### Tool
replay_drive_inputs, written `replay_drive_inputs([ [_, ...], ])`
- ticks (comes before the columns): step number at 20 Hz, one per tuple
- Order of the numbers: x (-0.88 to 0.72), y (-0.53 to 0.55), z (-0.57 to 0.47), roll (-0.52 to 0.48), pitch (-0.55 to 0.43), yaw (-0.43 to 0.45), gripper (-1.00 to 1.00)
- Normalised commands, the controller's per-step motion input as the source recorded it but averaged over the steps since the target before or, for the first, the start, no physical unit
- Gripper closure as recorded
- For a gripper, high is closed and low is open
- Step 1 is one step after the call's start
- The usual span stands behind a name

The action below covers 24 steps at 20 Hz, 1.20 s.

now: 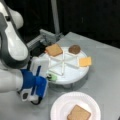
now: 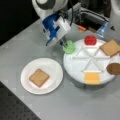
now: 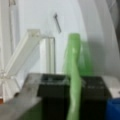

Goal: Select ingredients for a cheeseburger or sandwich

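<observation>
I have the green lettuce piece [image 2: 69,47] in the gripper [image 2: 65,44], which is closed on it. In the wrist view the lettuce [image 3: 73,75] stands on edge between the two dark fingers [image 3: 52,87], pinched across its thin side. In a front view the lettuce sits at the rim of the white sectioned tray [image 2: 75,67], on the view's left side of it, so I judge it is at or just above its compartment and not yet carried away; I cannot tell whether it touches the tray floor.

The stack so far is one piece: a brown toast square [image 2: 39,77] lies flat in the middle of the white paper plate [image 2: 27,67], which stands on the desk [image 2: 75,105] to the view's left of the tray. Nothing is on that toast.

The other ingredients lie one to a compartment, kept apart by the white dividers, so each can be taken singly: the red tomato disc [image 2: 90,40] at the view's top, the second toast square [image 2: 110,47] at the upper right, the dark brown patty [image 2: 114,68] at the right, overlapping the rim, and the yellow cheese square [image 2: 92,78] at the bottom.
</observation>
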Motion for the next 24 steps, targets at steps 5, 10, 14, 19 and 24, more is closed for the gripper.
replay_drive_inputs([
  [5, 0.29, -0.52, 0.16, 0.095, 0.164, 0.159, 1.0],
  [10, 0.59, -0.71, 0.09, 0.052, 0.199, 0.142, 1.0],
  [14, 0.79, -0.75, -0.05, 0.075, 0.167, 0.165, 1.0],
  [19, 0.71, -0.54, -0.06, 0.162, 0.134, 0.283, 1.0],
  [24, 0.67, -0.27, 0.04, 0.198, 0.122, 0.353, 1.0],
])
